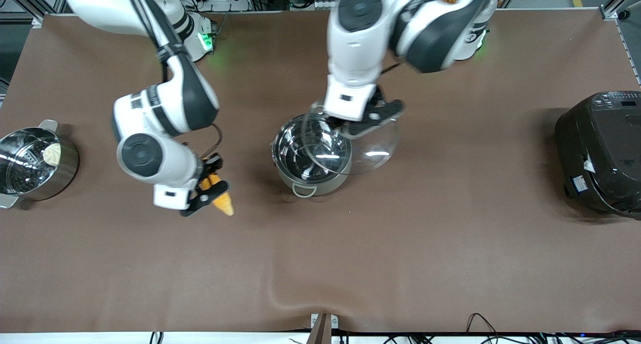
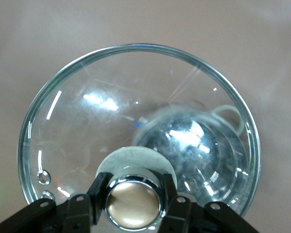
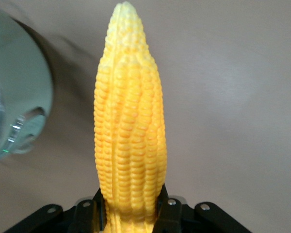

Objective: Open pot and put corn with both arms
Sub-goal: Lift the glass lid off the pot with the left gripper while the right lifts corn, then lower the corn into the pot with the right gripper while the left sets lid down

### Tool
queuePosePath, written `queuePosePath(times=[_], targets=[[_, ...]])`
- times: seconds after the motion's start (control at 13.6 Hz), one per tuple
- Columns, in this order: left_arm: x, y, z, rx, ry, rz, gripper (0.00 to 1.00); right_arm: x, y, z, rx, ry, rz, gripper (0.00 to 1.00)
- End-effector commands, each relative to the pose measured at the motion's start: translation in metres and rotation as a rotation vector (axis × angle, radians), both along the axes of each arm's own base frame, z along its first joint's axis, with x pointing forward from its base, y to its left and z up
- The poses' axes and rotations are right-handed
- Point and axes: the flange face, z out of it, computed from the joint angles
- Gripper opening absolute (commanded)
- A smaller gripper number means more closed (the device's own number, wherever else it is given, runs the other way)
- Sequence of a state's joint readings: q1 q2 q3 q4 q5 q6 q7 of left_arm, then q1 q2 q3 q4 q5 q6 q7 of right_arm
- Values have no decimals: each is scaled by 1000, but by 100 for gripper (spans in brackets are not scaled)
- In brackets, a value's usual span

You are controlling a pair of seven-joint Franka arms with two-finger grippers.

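The corn [image 1: 221,196] hangs in the air over bare table, off toward the right arm's end from the pot [image 1: 311,159], clamped at its thick stem end between the fingers of the right gripper [image 1: 210,191]. Its long axis runs straight out from the jaws, tapered tip leading, and in the right wrist view the cob [image 3: 130,126] stands in line with the gripper, with the pot's steel wall and one grey loop handle [image 3: 24,127] off to one side of it. So the pot lies sideways from the cob, not ahead of its tip. The right arm is the only one placed to carry it across, and I judge the cob must be swung or tilted tip-down to enter the mouth. The pot sits near the table's middle, already partly uncovered: the left gripper [image 1: 360,121] is clamped on the copper-coloured knob [image 2: 134,203] of the glass lid [image 1: 356,144], holding it lifted and shifted toward the left arm's end. The lid's edge appears to overlap the pot's rim there, which may crowd the corn's entry.
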State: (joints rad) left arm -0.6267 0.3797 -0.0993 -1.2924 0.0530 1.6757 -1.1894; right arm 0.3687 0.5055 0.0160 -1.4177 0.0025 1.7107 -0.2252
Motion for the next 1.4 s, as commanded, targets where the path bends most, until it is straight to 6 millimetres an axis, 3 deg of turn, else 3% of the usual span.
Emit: queuePosePath(times=[0.0, 0.22, 0.44, 0.66, 0.96, 1.11, 1.33], targets=[[18, 74, 32, 5, -18, -48, 0, -22, 41, 9, -2, -1, -52, 0], [51, 146, 27, 17, 1, -109, 0, -49, 105, -4, -9, -18, -148, 0], [69, 204, 13, 31, 35, -174, 0, -82, 170, -31, -13, -54, -104, 0], [86, 263, -11, 32, 66, -224, 0, -91, 191, -49, -2, -65, -93, 0], [91, 303, -74, 30, 50, -242, 0, -120, 222, -65, -36, -63, -57, 0], [90, 307, -99, 35, 48, -253, 0, -129, 235, -78, -56, -87, -17, 0], [87, 316, -123, 34, 49, -263, 0, -133, 239, -81, -62, -84, -16, 0]])
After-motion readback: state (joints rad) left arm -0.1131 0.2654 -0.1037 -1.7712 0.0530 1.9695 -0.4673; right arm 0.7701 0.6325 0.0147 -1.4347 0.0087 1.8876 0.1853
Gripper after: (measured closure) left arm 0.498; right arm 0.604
